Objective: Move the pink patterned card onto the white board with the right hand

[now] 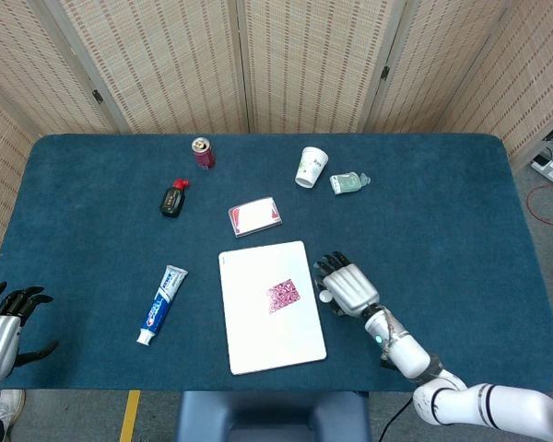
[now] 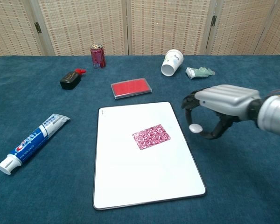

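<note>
The pink patterned card [image 1: 283, 295] [image 2: 151, 136] lies flat near the middle of the white board [image 1: 258, 345] [image 2: 130, 186], at the table's front centre. My right hand [image 1: 347, 287] [image 2: 219, 106] hovers just off the board's right edge, level with the card. Its fingers are curved downward, apart from the thumb, and a small white oval object is held between them. My left hand [image 1: 5, 322] shows only in the head view, at the front left corner beside the table, fingers spread and empty.
A toothpaste tube [image 1: 162, 304] [image 2: 32, 142] lies left of the board. Behind the board is a red flat box [image 1: 254, 215] [image 2: 131, 87]. Further back stand a red can [image 1: 203, 153], a black bottle [image 1: 172, 199], a tipped paper cup [image 1: 311, 167] and a small green bottle [image 1: 348, 182].
</note>
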